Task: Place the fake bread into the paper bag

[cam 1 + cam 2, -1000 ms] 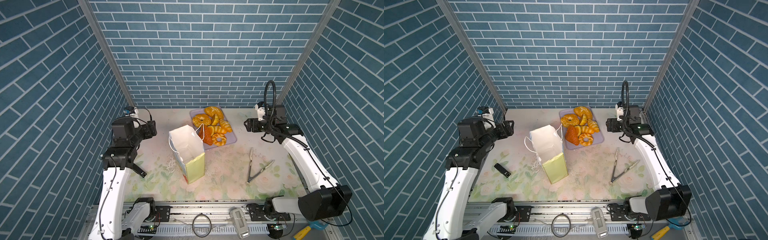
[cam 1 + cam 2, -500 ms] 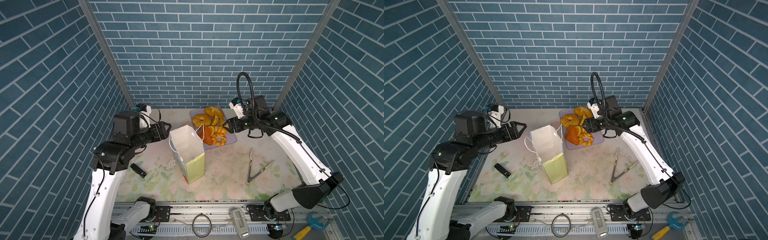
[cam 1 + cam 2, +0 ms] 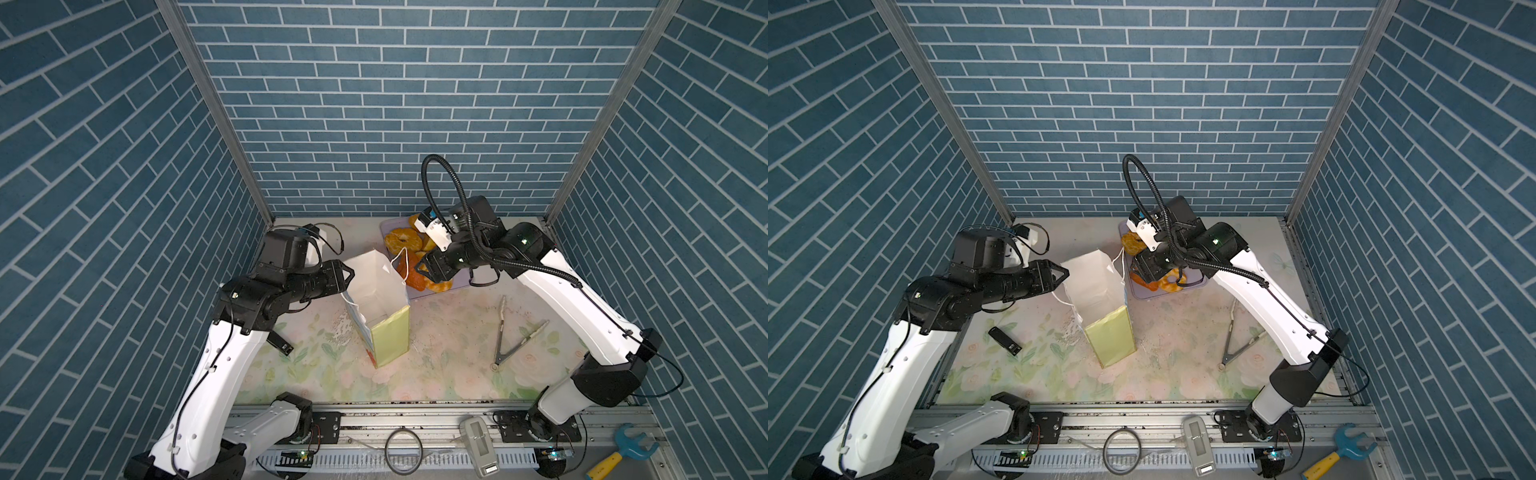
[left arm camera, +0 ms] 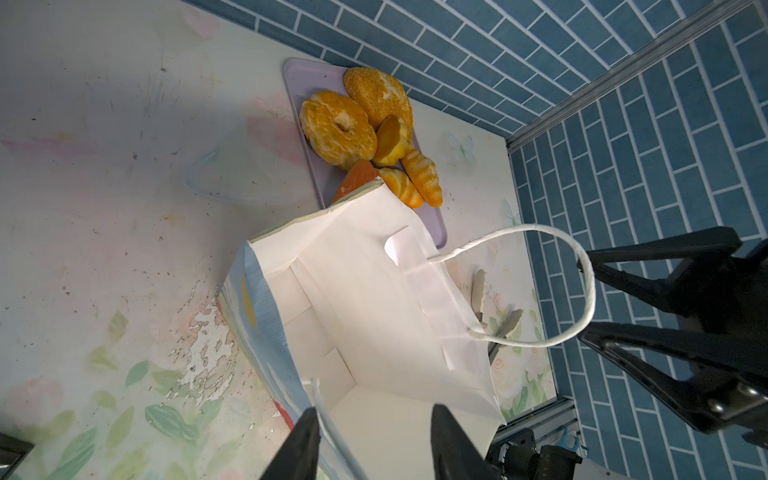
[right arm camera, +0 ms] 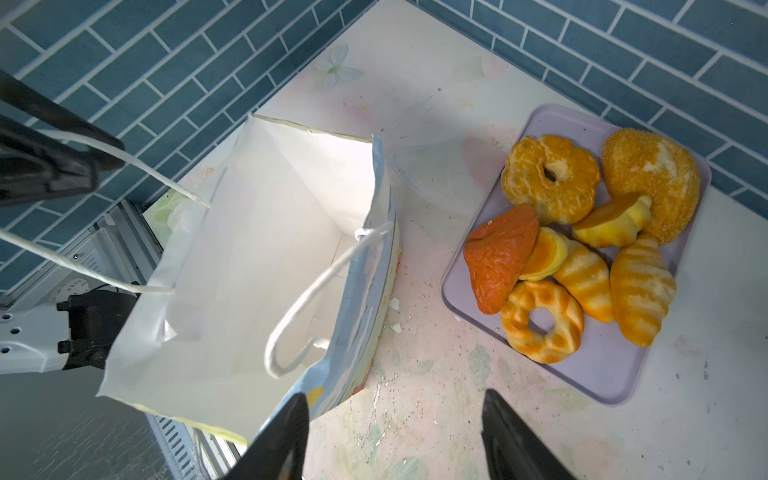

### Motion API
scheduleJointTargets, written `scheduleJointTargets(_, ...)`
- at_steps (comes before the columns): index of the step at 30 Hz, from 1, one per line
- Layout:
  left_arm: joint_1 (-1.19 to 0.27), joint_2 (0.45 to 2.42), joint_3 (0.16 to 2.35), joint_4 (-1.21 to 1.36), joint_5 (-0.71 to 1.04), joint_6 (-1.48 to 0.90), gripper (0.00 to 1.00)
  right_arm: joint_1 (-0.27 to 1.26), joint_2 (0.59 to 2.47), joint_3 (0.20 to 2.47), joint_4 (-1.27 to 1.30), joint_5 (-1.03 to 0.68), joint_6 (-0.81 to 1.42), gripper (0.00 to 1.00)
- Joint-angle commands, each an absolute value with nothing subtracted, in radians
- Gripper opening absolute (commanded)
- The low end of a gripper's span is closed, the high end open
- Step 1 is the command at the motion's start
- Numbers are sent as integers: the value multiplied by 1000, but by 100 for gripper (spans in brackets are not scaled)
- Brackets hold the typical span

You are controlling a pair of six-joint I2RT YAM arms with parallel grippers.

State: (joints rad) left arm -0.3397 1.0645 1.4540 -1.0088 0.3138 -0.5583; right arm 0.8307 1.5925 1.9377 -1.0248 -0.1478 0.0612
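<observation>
A floral table (image 3: 457, 374) fills the foreground. Metal tongs (image 3: 499, 332) lie unused on it toward the right arm's side, well apart from everything else.

At mid-table the paper bag (image 3: 390, 336) stands upright. Its mouth is open and its white inside is bare; no bread is in it. The two arms meet it from opposite sides.

The left gripper (image 4: 376, 432) is partly open, its jaws astride the bag's rim and a white handle cord (image 4: 326, 411), clamping nothing yet. It looks placed to steady the bag or hold the mouth wide.

The right gripper (image 5: 395, 411) stands wider apart and is empty. It hovers between bag and tray, its tips close to the other handle loop (image 5: 269, 353).

Farthest back, near the bag, the lavender tray (image 5: 598, 374) holds all the fake bread (image 5: 582, 274). Ring buns, croissants and loaves sit in one heap, none yet moved.
</observation>
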Motion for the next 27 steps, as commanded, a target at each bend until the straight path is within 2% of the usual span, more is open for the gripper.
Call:
scheduleJointTargets(1,-345,1063,1438,-936,334,-577,27,853,1598,1972,-1042,-126,17,65)
scheduleJointTargets(5,-345,1061,1424,-898,316,-582,10,878,1611,1998,-1041,-159,24,64)
scheduleJointTargets(13,-335,1062,1408,-859,248,-544,0,900,1727,2101,-1072,-150,63,58)
scheduleJointTargets(18,-268,1067,1393,-826,254,-513,0,904,1800,2181,-1086,-74,93,46)
scheduleJointTargets(27,-126,1105,1356,-727,356,-498,0,904,1859,2262,-1051,-37,107,35)
